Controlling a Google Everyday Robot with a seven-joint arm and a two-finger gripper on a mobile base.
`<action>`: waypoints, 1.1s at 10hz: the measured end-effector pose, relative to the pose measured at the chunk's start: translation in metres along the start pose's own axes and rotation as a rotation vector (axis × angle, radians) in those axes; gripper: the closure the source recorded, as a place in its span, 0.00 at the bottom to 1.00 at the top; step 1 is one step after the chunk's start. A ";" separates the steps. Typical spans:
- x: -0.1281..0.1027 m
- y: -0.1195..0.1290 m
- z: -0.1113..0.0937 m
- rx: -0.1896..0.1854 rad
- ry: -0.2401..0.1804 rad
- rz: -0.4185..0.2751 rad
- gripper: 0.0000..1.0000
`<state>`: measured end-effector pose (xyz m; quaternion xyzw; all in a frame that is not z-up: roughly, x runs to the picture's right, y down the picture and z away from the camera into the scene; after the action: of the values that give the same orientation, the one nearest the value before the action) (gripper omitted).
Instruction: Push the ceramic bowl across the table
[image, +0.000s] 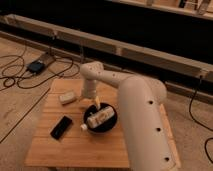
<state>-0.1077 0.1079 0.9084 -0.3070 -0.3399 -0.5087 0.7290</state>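
Note:
The ceramic bowl (111, 123), glossy black, round and shallow, sits near the middle of the light wooden table (75, 148). A white bottle (98, 117) lies on its side in the bowl. My gripper (95, 103) hangs from the white arm at the bowl's far-left rim, right above or against it. The arm's thick white forearm (142, 120) reaches over the table's right side and hides that part of the top.
A black phone-like slab (61, 127) lies left of the bowl. A small whitish object (66, 97) sits at the table's far left. Cables and a dark box (36, 66) lie on the floor to the left. A long low rail (125, 50) runs behind the table.

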 end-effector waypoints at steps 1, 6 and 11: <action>0.008 -0.003 -0.002 0.013 0.012 0.002 0.20; 0.034 -0.010 -0.014 0.048 0.045 0.002 0.20; 0.060 -0.014 -0.025 0.067 0.082 -0.008 0.20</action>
<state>-0.1011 0.0517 0.9437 -0.2599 -0.3281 -0.5119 0.7502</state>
